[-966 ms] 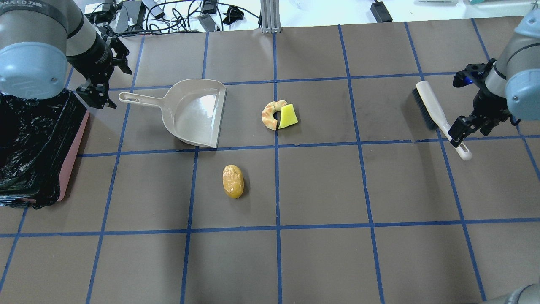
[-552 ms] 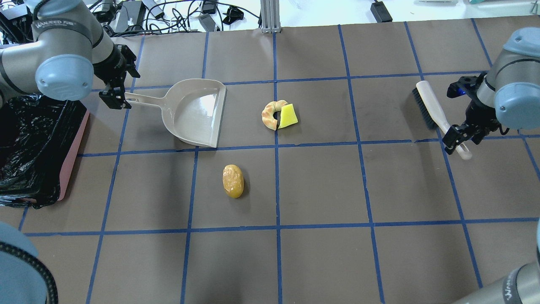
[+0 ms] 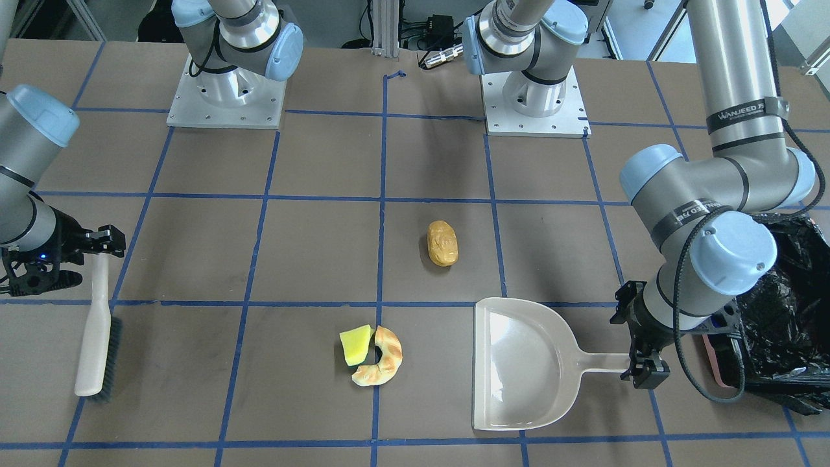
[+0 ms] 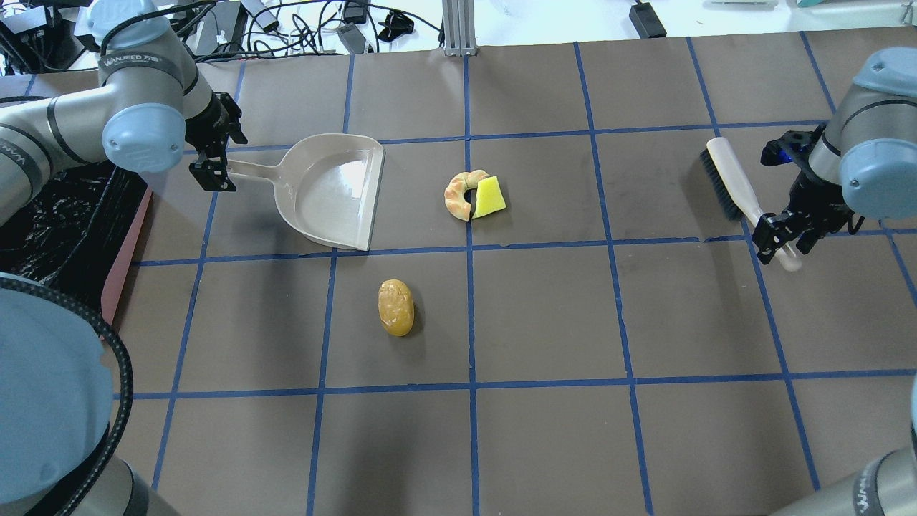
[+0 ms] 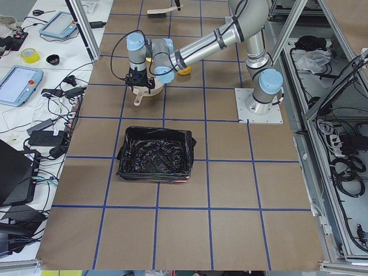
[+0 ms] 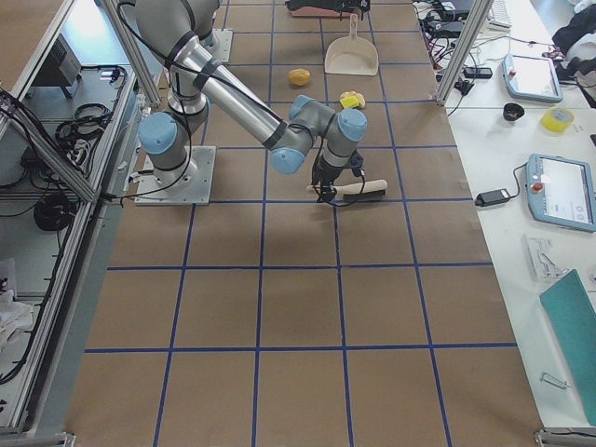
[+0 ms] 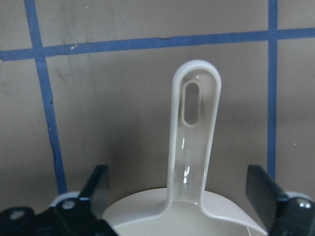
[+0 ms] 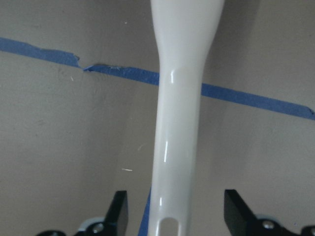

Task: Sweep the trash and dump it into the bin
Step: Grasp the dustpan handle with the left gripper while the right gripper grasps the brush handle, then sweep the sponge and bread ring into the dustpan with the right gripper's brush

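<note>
The trash lies on the brown mat: a golden potato-shaped lump (image 4: 395, 307), and a yellow sponge (image 4: 489, 197) touching a tan croissant piece (image 4: 458, 195). The beige dustpan (image 4: 329, 190) rests flat to their left. My left gripper (image 4: 210, 175) is open, its fingers (image 7: 98, 189) either side of the dustpan handle (image 7: 193, 132) with gaps. My right gripper (image 4: 781, 240) is open astride the handle (image 8: 177, 137) of the white brush (image 4: 731, 183). The bin (image 4: 123, 258), pink with a black bag, stands at the left edge, partly hidden by my arm.
Blue tape lines grid the mat. Cables and power bricks (image 4: 236, 21) lie beyond the far edge, with a metal post (image 4: 458, 29) at the middle. The two arm bases (image 3: 224, 91) sit at the robot's side of the table.
My left gripper has moved right from beside the bin to straddle the end of the dustpan handle. My right gripper has lowered over the brush handle. The trash has not moved.
</note>
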You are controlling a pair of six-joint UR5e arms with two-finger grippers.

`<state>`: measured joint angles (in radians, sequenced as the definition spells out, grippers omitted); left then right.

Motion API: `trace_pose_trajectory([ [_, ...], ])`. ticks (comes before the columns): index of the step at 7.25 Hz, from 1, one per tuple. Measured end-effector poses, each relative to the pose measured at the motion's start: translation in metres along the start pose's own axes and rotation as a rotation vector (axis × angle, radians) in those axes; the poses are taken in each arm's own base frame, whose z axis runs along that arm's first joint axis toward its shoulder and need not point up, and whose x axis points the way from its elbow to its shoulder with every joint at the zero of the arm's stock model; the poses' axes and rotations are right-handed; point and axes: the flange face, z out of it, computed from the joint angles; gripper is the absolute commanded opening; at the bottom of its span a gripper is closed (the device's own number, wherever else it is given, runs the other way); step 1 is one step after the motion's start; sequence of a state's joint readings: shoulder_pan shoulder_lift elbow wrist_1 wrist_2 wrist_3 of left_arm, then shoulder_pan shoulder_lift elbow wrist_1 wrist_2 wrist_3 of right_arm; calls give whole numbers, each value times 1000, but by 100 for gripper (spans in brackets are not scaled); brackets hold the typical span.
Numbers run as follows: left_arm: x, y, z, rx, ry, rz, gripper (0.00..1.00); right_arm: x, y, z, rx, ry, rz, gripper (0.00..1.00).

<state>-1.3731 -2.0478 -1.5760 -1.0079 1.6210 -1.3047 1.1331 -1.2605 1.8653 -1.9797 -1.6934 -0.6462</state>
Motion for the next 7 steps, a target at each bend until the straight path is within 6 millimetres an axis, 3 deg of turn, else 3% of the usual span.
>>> trace_pose_trajectory([
  [1,3,-3,8,-1,-5,-7,100,0,0,0,-2,0,2,31],
  [3,5,-5,21,-3,-19,-8,100,0,0,-1,-1,1,0,6],
  [4,5,-5,26,-5,-27,-8,100,0,0,-2,1,3,-2,3],
  [5,5,-6,31,1,-34,-7,65,1,0,-4,3,4,-2,2],
  [6,5,-7,35,15,-42,-7,2,1,0,-5,4,6,-2,2],
  [7,4,-8,38,26,-50,-16,0,0,-1,-10,12,13,-1,2],
])
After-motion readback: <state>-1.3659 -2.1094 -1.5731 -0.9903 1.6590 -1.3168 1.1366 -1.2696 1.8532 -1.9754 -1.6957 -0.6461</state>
